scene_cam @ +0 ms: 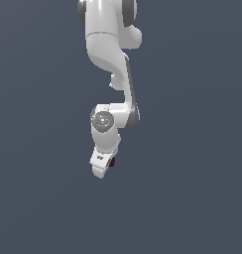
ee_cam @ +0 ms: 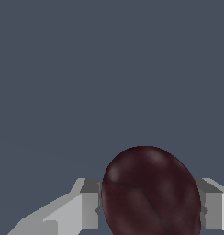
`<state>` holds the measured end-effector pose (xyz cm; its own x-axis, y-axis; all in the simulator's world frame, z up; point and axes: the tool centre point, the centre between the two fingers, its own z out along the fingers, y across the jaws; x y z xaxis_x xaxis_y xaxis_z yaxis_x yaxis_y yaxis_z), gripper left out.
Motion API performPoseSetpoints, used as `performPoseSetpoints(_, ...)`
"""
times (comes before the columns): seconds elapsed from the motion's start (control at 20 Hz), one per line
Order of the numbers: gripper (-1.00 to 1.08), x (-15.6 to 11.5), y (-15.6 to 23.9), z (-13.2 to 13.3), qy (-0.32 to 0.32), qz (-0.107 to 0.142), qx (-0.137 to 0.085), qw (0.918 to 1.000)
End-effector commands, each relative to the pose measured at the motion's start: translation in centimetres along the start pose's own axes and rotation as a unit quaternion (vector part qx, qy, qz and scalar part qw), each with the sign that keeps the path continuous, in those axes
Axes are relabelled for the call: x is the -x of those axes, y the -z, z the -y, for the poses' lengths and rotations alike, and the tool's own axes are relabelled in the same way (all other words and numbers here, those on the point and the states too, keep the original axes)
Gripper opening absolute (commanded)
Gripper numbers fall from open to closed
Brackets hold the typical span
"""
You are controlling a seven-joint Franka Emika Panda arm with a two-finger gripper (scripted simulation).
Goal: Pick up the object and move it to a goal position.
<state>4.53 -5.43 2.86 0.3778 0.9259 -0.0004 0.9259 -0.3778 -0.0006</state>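
Grip security is judged the chief concern: the small dark maroon, mottled, roughly round ball is seen clamped between the grey fingers of the white claw, which is closed on it. Carriage toward the goal should be kept smooth, since a round surface may slip. No goal marker is visible. Around the claw only plain grey-blue ground is seen; nothing obstructs.

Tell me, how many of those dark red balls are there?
1. The maroon ball sits between the fingers of the white tool; the arm could hide others.
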Motion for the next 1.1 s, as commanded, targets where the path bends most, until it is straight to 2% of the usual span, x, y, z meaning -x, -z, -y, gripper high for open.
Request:
performPoseSetpoints(0.0,-1.0,0.0,0.2,0.0,0.0,0.0,0.0,1.0)
performPoseSetpoints(0.3,-1.0,0.0,2.0,0.4,0.0,0.0,0.0,1.0)
performPoseSetpoints(0.55,-1.0,0.0,5.0,1.0,0.0,0.0,0.0,1.0)
performPoseSetpoints(1.05,-1.0,-0.1,15.3,3.1,0.001,0.001,0.0,1.0)
